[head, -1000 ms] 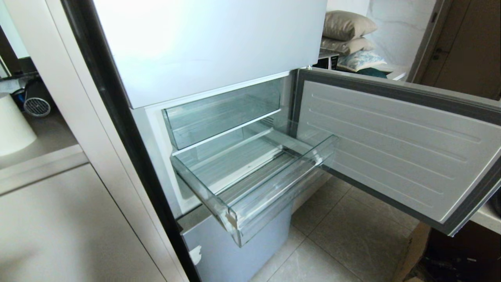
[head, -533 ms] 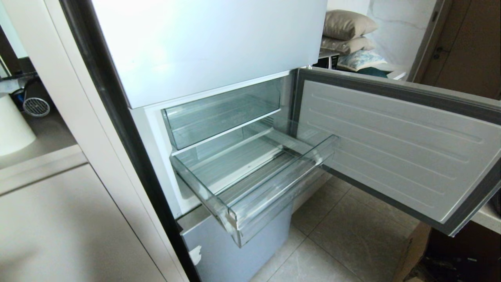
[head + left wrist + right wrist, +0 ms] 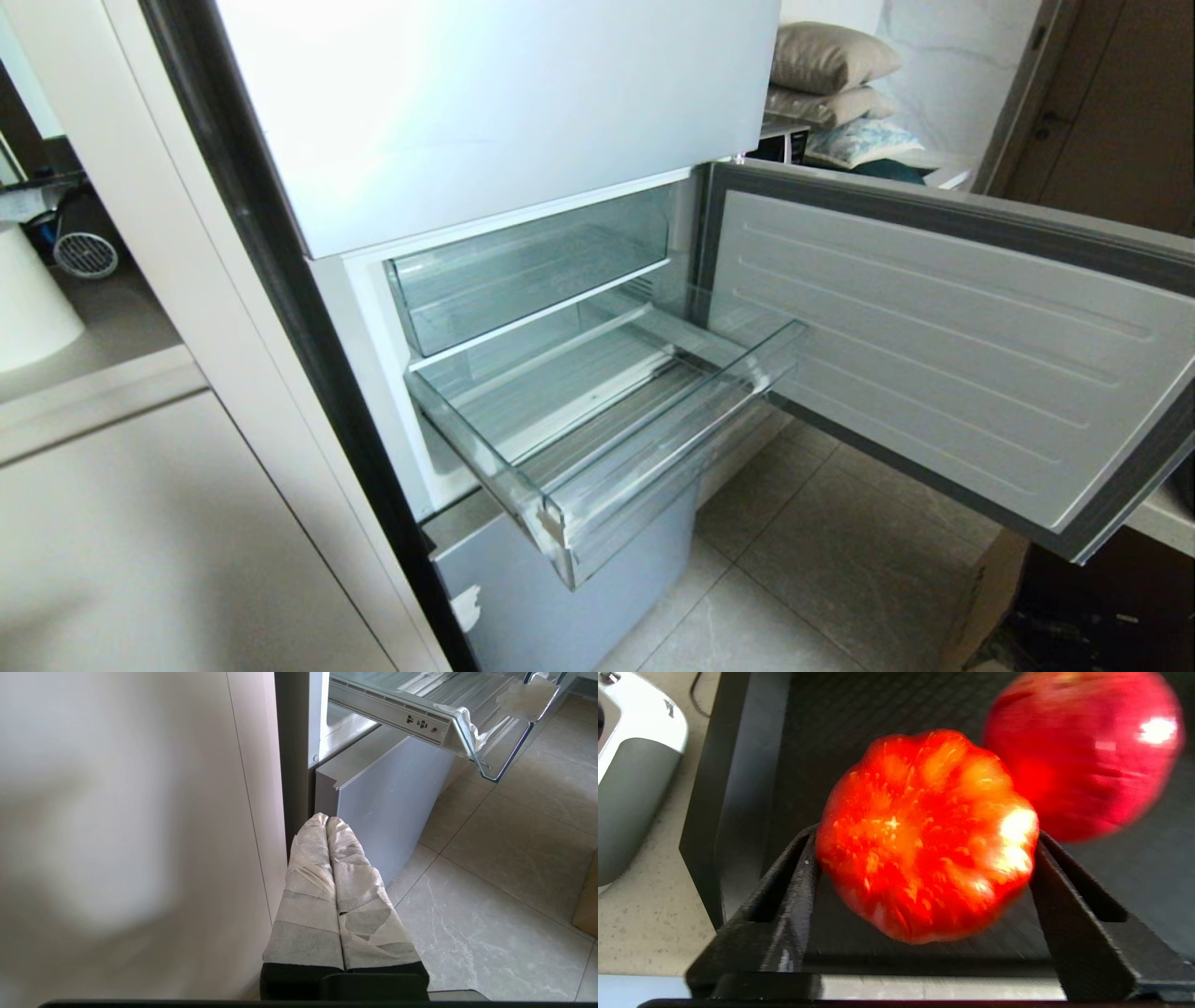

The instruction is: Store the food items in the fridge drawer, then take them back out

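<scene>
The right gripper (image 3: pixel 924 858) has its fingers (image 3: pixel 794 891) either side of the ribbed orange-red fruit (image 3: pixel 924 835); a firm grasp I cannot tell. A red fruit (image 3: pixel 1083 751) sits at its 2 o'clock. The left gripper (image 3: pixel 327 823), fingers clenched, hangs below the pulled-out fridge drawer (image 3: pixel 653 467).

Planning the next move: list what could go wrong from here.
1. The tomato sits within the right gripper, close by a red fruit on the tray; a nudge could send either rolling.
2. The drawer is pulled out and the door open; a swinging arm or turning base could strike them. The left gripper idles below the drawer.
</scene>
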`<state>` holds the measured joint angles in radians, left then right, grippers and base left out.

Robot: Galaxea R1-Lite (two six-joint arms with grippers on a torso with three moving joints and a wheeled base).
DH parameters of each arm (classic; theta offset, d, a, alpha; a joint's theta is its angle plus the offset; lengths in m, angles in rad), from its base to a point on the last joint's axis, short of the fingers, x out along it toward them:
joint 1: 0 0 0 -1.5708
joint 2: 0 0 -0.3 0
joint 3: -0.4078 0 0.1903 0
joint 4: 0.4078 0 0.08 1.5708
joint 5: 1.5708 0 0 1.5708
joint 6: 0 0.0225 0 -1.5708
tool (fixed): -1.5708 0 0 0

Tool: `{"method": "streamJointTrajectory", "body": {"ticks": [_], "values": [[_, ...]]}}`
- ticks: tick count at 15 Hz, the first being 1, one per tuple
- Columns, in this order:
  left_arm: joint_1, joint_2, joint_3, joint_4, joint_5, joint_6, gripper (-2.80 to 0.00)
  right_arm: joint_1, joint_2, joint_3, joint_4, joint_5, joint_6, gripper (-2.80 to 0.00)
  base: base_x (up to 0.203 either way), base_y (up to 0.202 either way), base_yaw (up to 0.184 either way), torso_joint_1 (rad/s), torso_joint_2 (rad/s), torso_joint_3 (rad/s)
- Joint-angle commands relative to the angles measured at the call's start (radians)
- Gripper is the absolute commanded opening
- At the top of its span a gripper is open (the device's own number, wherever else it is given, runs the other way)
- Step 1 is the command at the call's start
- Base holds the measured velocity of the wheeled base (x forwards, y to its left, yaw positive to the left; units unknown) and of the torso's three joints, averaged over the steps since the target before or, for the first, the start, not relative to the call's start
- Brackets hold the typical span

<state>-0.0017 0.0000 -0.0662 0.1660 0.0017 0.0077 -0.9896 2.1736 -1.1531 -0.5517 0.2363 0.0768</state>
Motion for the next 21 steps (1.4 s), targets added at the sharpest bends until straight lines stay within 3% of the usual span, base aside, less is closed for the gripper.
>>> {"method": "streamJointTrajectory", "body": {"ticks": [1, 5, 8, 9, 13, 15, 16, 19, 21], "values": [[0.0, 0.0, 0.0, 0.001, 0.0, 0.0, -2.8, 0.0, 0.043, -0.03, -0.004, 0.021, 0.004, 0.0, 0.0, 0.0, 0.0, 0.0, 0.0, 0.0], [0.0, 0.0, 0.0, 0.001, 0.0, 0.0, -2.8, 0.0, -0.007, -0.027, -0.002, 0.045, 0.054, 0.0, 0.0, 0.0, 0.0, 0.0, 0.0, 0.0], [0.0, 0.0, 0.0, 0.001, 0.001, 0.0, -2.8, -0.012, -0.19, 0.06, -0.002, 0.08, 0.064, 0.0, 0.0, 0.0, 0.0, 0.0, 0.0, 0.0], [0.0, 0.0, 0.0, 0.001, 0.0, 0.0, -2.8, -0.015, -0.28, 0.107, -0.001, 0.101, 0.066, -2.8, 0.0, 0.0, 0.0, 0.0, 0.0, 0.0], [0.0, 0.0, 0.0, 0.001, 0.0, 0.0, -2.8, 0.024, -0.707, 0.372, 0.003, 0.161, 0.063, -2.8, 0.0, 0.0, 0.0, 0.0, 0.0, 0.0], [0.0, 0.0, 0.0, 0.001, 0.0, 0.0, -2.8, 0.144, -0.95, 0.534, 0.004, 0.167, 0.055, -2.8, 0.0, 0.0, 0.0, 0.0, 0.0, 0.0], [0.0, 0.0, 0.0, 0.001, 0.0, 0.0, -2.8, 0.251, -1.044, 0.609, 0.004, 0.153, 0.047, -2.8, 0.0, 0.0, 0.0, 0.0, 0.0, 0.0], [0.0, 0.0, 0.0, 0.001, 0.0, 0.0, -2.8, 0.706, -1.29, 0.836, 0.02, 0.052, 0.017, -2.8, 0.0, 0.0, 0.0, 0.0, 0.0, 0.0], [0.0, 0.0, 0.0, 0.001, 0.0, 0.0, -2.8, 0.886, -1.521, 0.97, 0.085, -0.019, -0.028, -2.8, 0.0, 0.0, 0.0, 0.0, 0.0, 0.0]]}}
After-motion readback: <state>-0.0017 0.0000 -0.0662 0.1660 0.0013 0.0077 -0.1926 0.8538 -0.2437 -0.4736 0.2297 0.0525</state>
